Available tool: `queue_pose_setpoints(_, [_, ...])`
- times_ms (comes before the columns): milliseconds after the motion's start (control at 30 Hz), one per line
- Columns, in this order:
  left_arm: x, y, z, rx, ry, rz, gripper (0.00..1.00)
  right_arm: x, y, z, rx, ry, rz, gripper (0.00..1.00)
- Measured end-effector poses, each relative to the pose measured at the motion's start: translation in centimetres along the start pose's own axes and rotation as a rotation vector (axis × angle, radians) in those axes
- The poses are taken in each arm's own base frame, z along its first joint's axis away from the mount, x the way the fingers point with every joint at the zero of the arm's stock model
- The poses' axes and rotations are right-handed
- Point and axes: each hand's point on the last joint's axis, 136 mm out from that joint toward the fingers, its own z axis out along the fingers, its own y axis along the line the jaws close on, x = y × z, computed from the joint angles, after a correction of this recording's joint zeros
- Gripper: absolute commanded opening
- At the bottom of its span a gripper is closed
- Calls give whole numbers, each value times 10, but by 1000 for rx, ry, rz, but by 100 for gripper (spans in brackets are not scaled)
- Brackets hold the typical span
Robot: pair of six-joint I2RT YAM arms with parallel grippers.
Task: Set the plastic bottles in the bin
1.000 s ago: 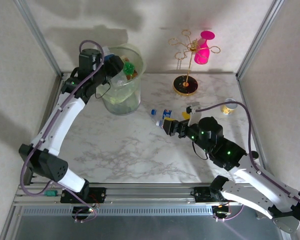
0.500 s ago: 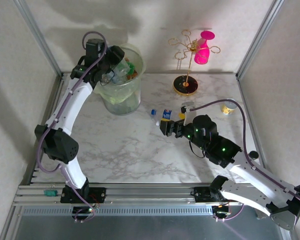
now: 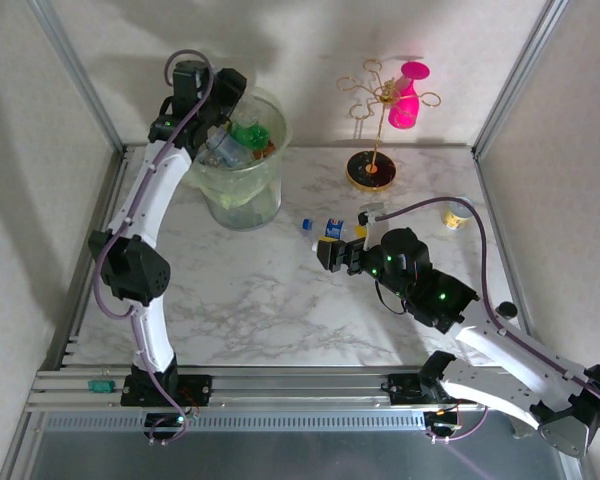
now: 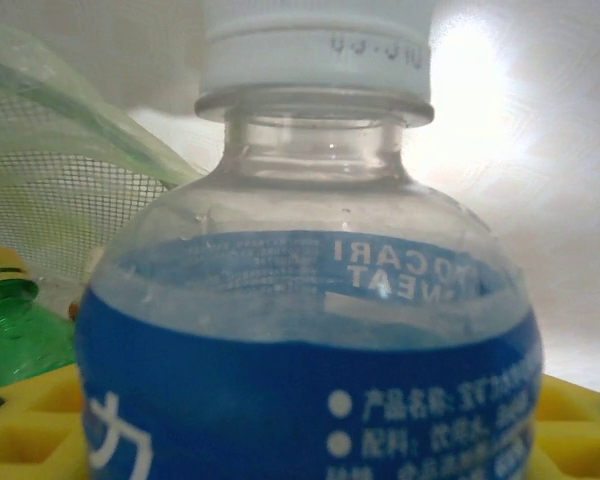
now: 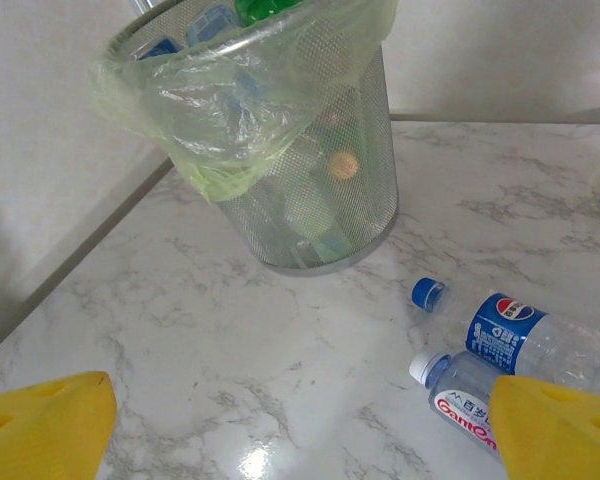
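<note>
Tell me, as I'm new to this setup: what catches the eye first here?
The green-lined bin at the back left, heaped with bottles, while the left jaws hold a blue-labelled bottle over it. Next, the pink cup on the gold stand at the back, and two more bottles lying before the open right jaws.

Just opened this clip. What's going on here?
Two arms are clearing plastic bottles into the bin. The left gripper holds a clear blue-labelled bottle with a white cap over the bin's mouth; other bottles are already inside. The right gripper is open, well above the marble table, facing two bottles lying there: a Pepsi bottle and a white-capped bottle.
</note>
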Motion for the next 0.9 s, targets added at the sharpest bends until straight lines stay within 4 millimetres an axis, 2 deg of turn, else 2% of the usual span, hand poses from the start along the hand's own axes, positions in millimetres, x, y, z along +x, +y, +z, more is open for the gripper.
queue_pose_setpoints(167, [7,3,17,-1,4,-20,38,0,0,0,0,0,-1,96])
queue_pose_setpoints(500, [39,-1,37,8,7,-34,42,0,0,0,1,0,-11,96])
queue_pose_setpoints(733, [37,-1,40,8,-30,-51,48,0,0,0,0,-1,-11,96])
queue_pose_setpoints(800, [39,4,42,7,-39,-60,52,-1,0,-1,0,-2,-10,96])
queue_pose_setpoints(900, [43,13,46,4,-44,-77,52,0,0,-1,0,-2,-10,96])
